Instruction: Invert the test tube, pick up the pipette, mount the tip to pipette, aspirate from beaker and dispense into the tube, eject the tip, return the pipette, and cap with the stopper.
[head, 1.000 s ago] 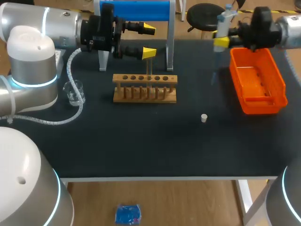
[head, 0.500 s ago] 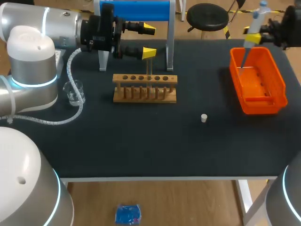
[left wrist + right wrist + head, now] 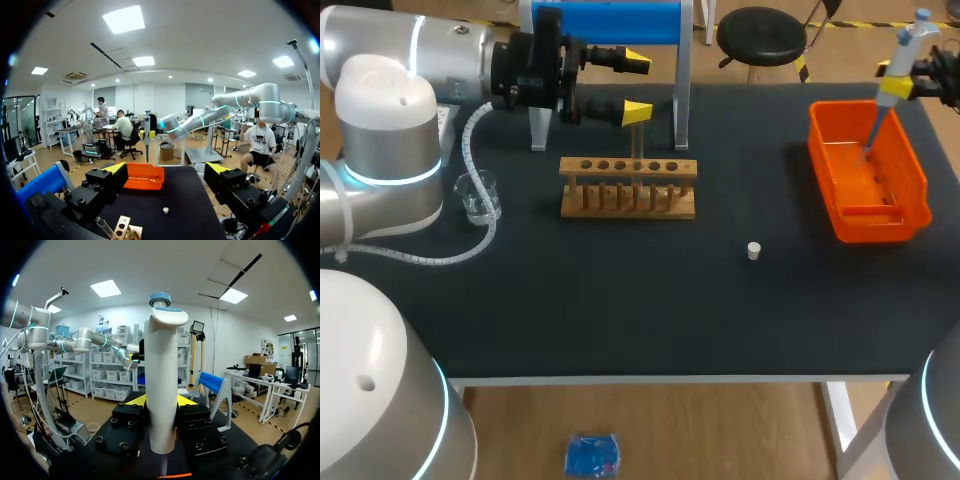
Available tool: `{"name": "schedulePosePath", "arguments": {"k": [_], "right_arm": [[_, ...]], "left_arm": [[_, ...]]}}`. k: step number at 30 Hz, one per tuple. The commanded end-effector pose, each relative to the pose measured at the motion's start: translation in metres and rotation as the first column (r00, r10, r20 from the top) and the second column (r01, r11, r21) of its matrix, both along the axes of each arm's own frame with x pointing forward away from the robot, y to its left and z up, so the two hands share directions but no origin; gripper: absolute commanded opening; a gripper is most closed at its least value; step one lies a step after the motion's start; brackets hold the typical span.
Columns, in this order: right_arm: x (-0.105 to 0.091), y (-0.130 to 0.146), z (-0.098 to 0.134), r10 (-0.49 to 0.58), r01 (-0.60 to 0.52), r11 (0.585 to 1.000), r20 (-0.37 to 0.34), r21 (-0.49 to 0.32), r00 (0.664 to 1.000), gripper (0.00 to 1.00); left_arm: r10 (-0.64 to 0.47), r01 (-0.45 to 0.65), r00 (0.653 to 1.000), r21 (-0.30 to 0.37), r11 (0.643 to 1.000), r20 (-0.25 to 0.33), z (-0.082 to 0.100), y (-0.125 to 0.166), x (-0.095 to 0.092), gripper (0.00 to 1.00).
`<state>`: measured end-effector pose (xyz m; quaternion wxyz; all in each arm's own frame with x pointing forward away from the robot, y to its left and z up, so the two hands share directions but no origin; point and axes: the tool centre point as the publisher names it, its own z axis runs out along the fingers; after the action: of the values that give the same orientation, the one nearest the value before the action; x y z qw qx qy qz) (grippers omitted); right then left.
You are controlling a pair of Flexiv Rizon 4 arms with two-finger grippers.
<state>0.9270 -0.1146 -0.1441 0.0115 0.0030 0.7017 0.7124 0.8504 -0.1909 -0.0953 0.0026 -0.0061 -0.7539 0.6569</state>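
the head view's edge cuts off the right gripper (image 3: 900,89) holding the pipette (image 3: 912,42).

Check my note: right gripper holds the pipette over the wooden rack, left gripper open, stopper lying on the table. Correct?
The place is wrong: the head view shows the pipette in the right gripper over the orange bin. The rest holds: the left gripper is open and the stopper lies on the table.

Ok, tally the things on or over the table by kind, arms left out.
beaker: 1
rack: 1
tube: 1
stopper: 1
bin: 1
pipette: 1
stand: 1
total: 7
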Motion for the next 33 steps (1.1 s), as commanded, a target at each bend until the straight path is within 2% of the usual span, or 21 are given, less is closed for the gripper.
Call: {"name": "schedulePosePath", "arguments": {"k": [1,9,33], "right_arm": [[0.007,-0.017,-0.005,0.011,-0.011,1.0,0.001,0.006,1.0,0.0],[0.017,-0.033,-0.014,0.029,-0.029,0.999,0.001,0.012,1.0,0.0],[0.015,-0.034,-0.02,0.071,-0.071,0.997,0.01,-0.003,0.997,0.0]], "left_arm": [[0.002,-0.002,1.0,0.0,1.0,0.0,0.0,0.0,-0.001,1.0],[0.002,-0.002,1.0,0.0,1.0,0.0,0.0,0.0,-0.001,1.0],[0.002,-0.002,1.0,0.0,1.0,0.0,0.0,0.0,-0.001,1.0]]}}
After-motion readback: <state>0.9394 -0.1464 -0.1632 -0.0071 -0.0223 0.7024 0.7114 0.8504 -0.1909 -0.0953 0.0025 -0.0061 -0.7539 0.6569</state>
